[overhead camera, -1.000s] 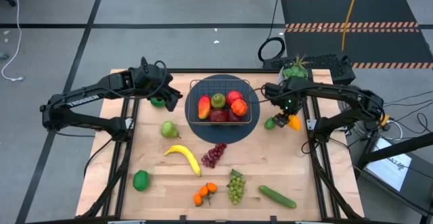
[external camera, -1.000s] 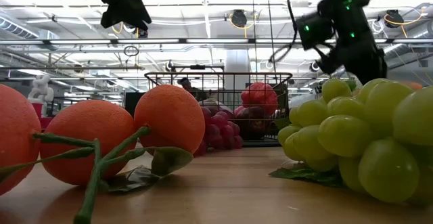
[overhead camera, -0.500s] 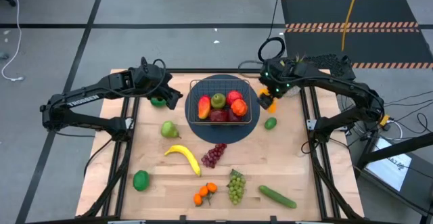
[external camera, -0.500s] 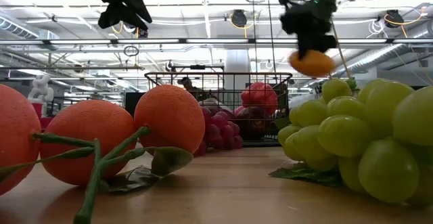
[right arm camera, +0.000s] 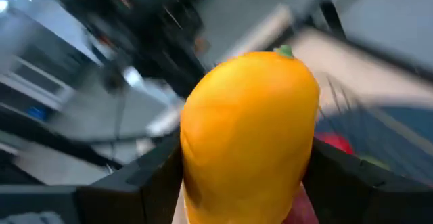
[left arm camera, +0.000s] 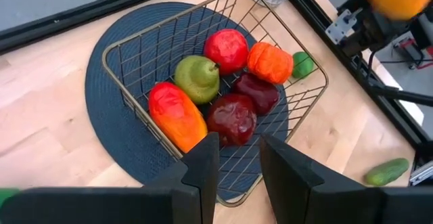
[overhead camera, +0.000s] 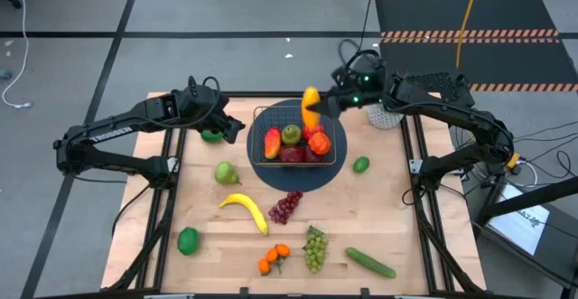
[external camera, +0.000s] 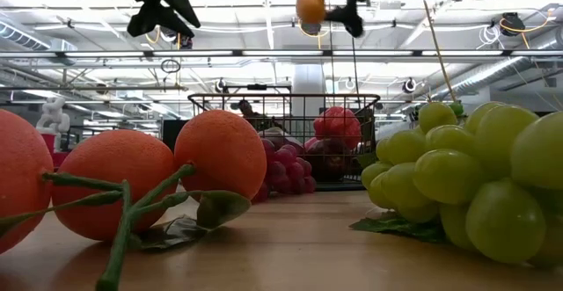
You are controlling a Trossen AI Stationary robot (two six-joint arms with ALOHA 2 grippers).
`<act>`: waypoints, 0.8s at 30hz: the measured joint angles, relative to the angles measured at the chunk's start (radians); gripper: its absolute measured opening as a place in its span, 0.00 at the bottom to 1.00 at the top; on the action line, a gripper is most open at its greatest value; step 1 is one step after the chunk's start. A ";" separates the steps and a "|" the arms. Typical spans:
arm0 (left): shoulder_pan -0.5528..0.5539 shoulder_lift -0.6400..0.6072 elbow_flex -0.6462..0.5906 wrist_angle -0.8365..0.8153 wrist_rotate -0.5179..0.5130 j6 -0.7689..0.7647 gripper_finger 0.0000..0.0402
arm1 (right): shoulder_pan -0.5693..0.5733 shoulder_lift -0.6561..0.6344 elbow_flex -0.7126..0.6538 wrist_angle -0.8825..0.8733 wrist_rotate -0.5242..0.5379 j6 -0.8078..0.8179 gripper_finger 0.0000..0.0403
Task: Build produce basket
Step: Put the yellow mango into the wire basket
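Right gripper (overhead camera: 318, 106) clamped on a yellow-orange pepper (overhead camera: 310, 106), arm stretched across above the basket's (overhead camera: 256, 114) far rim, basket on the round dark mat (overhead camera: 262, 168), left gripper (overhead camera: 231, 124) unclenched, hovering beside its near-left edge

Overhead, table-level, two wrist views

a pale wooden counter (overhead camera: 397, 209) stands on a grey tiled floor (overhead camera: 81, 10). a round dark blue mat (overhead camera: 260, 166) lies on the counter toward its far edge, near the middle. a white textured pot (overhead camera: 383, 116) sits at the counter's far right corner. behind the counter, on the floor, lies a black mat with orange-striped edges (overhead camera: 470, 28), crossed by a yellow cable (overhead camera: 467, 14). black cables (overhead camera: 553, 159) trail at the right side.
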State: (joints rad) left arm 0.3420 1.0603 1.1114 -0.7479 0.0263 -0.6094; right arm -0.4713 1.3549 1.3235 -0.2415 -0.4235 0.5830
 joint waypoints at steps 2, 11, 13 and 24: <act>-0.002 0.000 0.000 0.000 0.001 -0.019 0.26 | -0.001 0.001 0.000 0.125 0.001 0.022 0.63; -0.031 0.000 0.000 0.008 0.007 -0.043 0.26 | -0.033 0.001 0.000 0.497 0.009 -0.048 0.63; -0.031 0.000 0.000 0.018 0.007 -0.024 0.26 | -0.033 0.001 0.000 0.515 0.010 -0.116 0.63; -0.031 0.000 0.000 0.029 0.027 0.060 0.26 | -0.017 0.001 0.000 0.521 0.007 -0.441 0.63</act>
State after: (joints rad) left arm 0.3115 1.0599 1.1118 -0.7192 0.0536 -0.5490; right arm -0.4881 1.3560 1.3231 0.2790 -0.4160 0.1423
